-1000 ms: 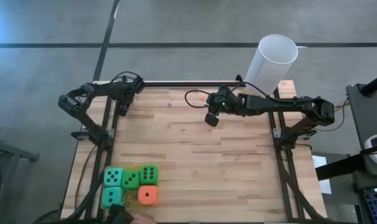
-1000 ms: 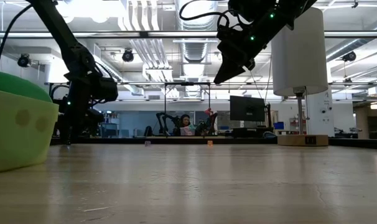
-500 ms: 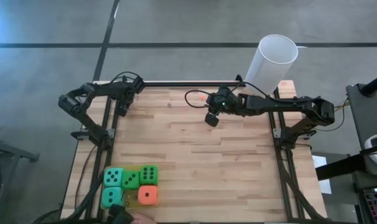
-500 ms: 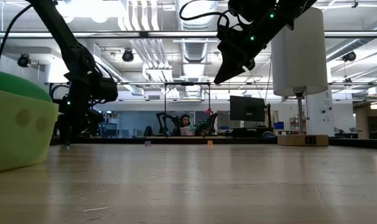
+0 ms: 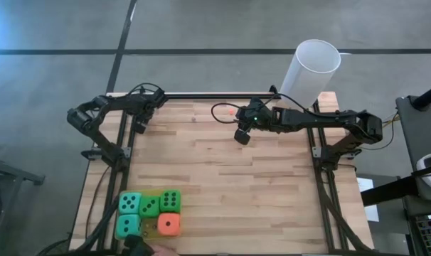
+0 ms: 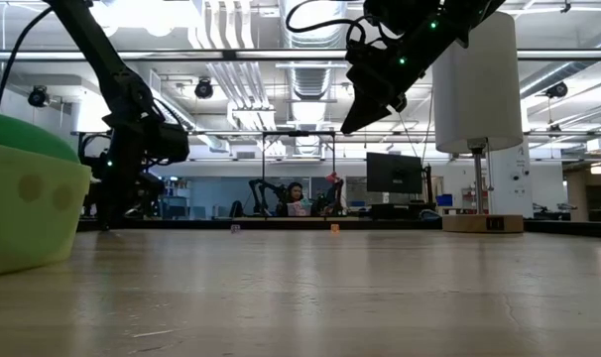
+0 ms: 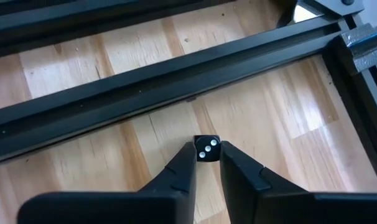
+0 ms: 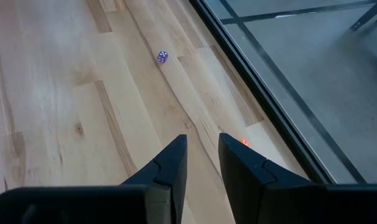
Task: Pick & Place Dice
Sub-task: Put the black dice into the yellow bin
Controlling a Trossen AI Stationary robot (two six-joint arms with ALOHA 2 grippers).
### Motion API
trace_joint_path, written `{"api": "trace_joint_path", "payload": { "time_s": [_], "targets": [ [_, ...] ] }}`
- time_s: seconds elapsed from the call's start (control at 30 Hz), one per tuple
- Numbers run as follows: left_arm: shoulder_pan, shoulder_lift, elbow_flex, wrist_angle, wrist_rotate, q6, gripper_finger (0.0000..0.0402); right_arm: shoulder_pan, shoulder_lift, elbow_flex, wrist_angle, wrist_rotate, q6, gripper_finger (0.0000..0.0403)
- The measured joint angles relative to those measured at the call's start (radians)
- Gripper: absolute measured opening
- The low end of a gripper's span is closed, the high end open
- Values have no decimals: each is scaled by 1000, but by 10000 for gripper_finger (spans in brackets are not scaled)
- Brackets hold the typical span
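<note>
Five soft dice sit in a cluster on the table's near left corner: two teal [image 5: 129, 203] [image 5: 128, 226], two green [image 5: 149, 206] [image 5: 170, 199] and one orange-red [image 5: 169, 224]. A pale yellow-green thing with a green one on top fills the low view's left edge [image 6: 28, 198]. My left gripper [image 5: 139, 126] is low at the far left corner, shut on a tiny black die [image 7: 207, 149] with white pips. My right gripper [image 5: 242, 137] hangs above the far middle of the table, open by a narrow gap [image 8: 203, 146] and empty. The white cylinder [image 5: 315, 67] stands at the far right corner. My left gripper pinches the tiny black die [image 7: 207, 149] between its two fingertips [image 7: 187, 160], only at their free ends. The fingers slant down at the table by the far rail. The face with three pips is turned toward the wrist camera. Whether the die is off the wood, I cannot tell.
A black rail [image 5: 215, 94] runs along the far edge. A tiny purple die [image 8: 162, 57] and a small orange-red bit [image 8: 244, 142] lie on the far part of the table. A dark thing and what looks like a hand [image 5: 141, 247] show at the near edge. Bare wood [image 5: 258, 199] spans the middle and right.
</note>
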Motion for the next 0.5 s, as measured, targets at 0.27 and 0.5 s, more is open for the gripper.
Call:
{"api": "trace_joint_path", "payload": {
  "time_s": [0.27,0.5],
  "targets": [
    [0,-2,0,1,1,17,63,0,0,0,0,0,0,72],
    [0,-23,1,-16,28,71,54,0,0,0,0,0,0,70]
  ]
}}
